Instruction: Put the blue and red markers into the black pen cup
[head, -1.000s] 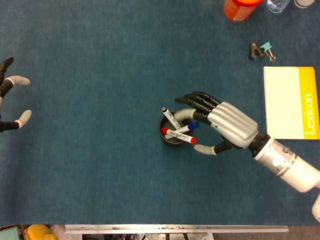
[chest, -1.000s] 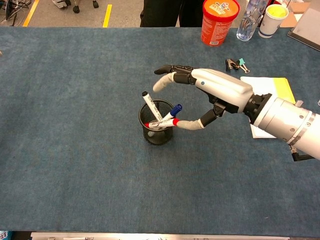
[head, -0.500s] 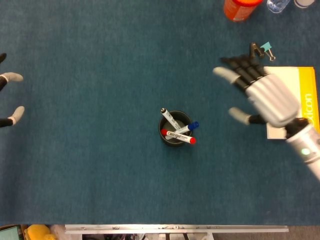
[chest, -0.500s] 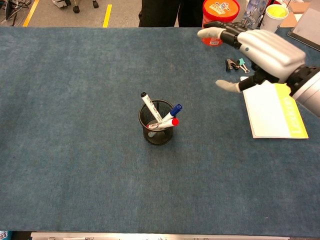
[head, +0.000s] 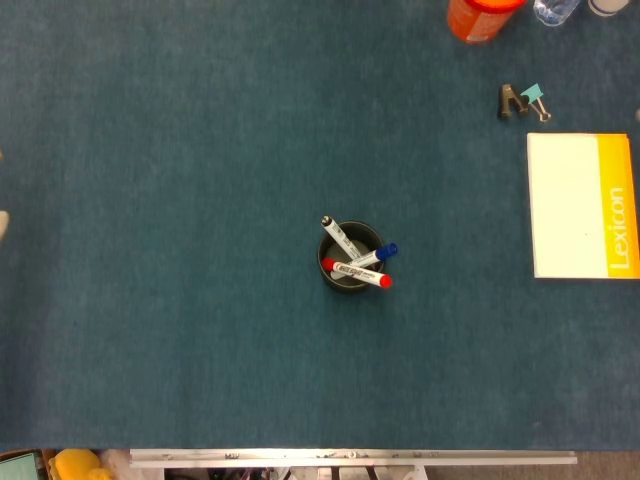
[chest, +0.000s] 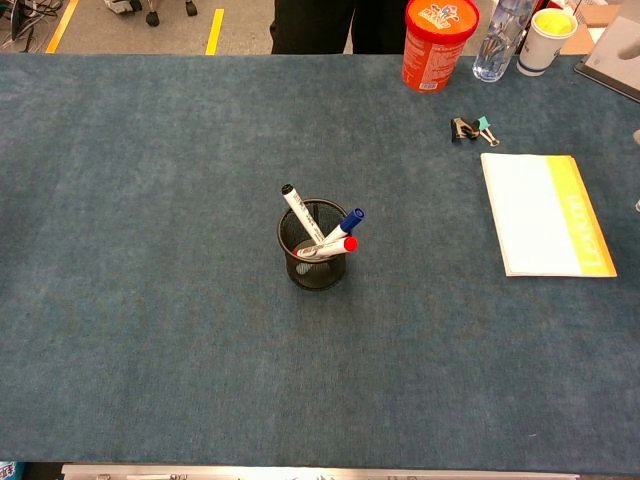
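Blue table (chest: 150, 330), mesh black pen cup (chest: 314, 262).

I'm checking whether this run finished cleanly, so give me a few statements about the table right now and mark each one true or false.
1. The red marker sits in the black pen cup. True.
2. The blue marker lies flat on the table. False: it stands tilted in the cup.
3. A third marker with a black cap is also in the cup. True.
4. The yellow-edged notepad touches the cup. False: it lies well apart, to the right.
5. The binder clips rest on the notepad. False: they lie on the table beyond it.
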